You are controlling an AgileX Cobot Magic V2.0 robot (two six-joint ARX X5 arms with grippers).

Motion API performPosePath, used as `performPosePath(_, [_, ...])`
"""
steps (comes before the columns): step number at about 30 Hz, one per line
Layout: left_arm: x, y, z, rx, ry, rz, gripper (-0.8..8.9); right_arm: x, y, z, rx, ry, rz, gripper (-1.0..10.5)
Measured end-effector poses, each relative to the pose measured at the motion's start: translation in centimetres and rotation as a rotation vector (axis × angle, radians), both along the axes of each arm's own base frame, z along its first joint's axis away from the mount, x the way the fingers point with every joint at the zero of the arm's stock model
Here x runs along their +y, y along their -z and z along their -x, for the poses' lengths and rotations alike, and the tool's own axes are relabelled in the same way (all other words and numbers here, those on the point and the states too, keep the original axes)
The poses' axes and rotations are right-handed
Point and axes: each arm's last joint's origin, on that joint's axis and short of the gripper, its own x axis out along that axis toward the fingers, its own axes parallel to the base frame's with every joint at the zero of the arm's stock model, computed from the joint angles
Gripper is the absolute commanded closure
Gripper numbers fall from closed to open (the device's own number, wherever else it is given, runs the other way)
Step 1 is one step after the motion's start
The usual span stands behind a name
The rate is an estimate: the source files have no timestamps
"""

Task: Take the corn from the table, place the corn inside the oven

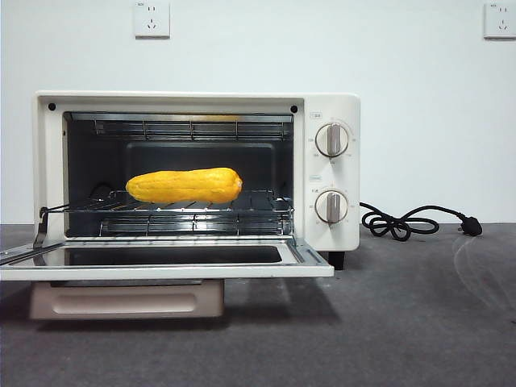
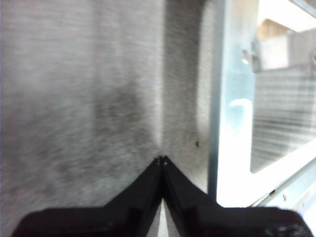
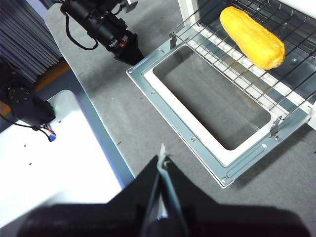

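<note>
The yellow-orange corn (image 1: 185, 185) lies lengthwise on the wire rack (image 1: 169, 205) inside the cream-white oven (image 1: 326, 173), whose door (image 1: 165, 262) hangs fully open and flat. From the right wrist view the corn (image 3: 252, 37) rests on the rack beyond the open door (image 3: 207, 106). My right gripper (image 3: 162, 159) is shut and empty, hovering over the table (image 3: 133, 123) in front of the door. My left gripper (image 2: 161, 159) is shut and empty above the table (image 2: 74, 98), beside the door's metal edge (image 2: 232, 123); it also shows as a black arm (image 3: 106, 29) near the door's corner.
The oven's black power cord and plug (image 1: 415, 222) lie on the table at its right. Two round knobs (image 1: 331, 139) sit on the front panel. A white base plate (image 3: 54, 163) and the table's edge lie close behind my right gripper.
</note>
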Motion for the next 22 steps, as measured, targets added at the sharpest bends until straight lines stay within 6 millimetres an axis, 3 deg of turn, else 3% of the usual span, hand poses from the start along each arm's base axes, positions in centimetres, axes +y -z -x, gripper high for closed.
performPosePath(12, [-0.4,0.0,0.3,0.013,0.043,0.150,8.22,0.0,0.0,0.0,-0.013,-0.011,0.005,9.6])
performPosePath(22, [0.4,-3.7,-1.9,-0.024,0.058,0.221,8.21,0.0,0.0,0.0,-0.014,-0.011,0.005,9.6])
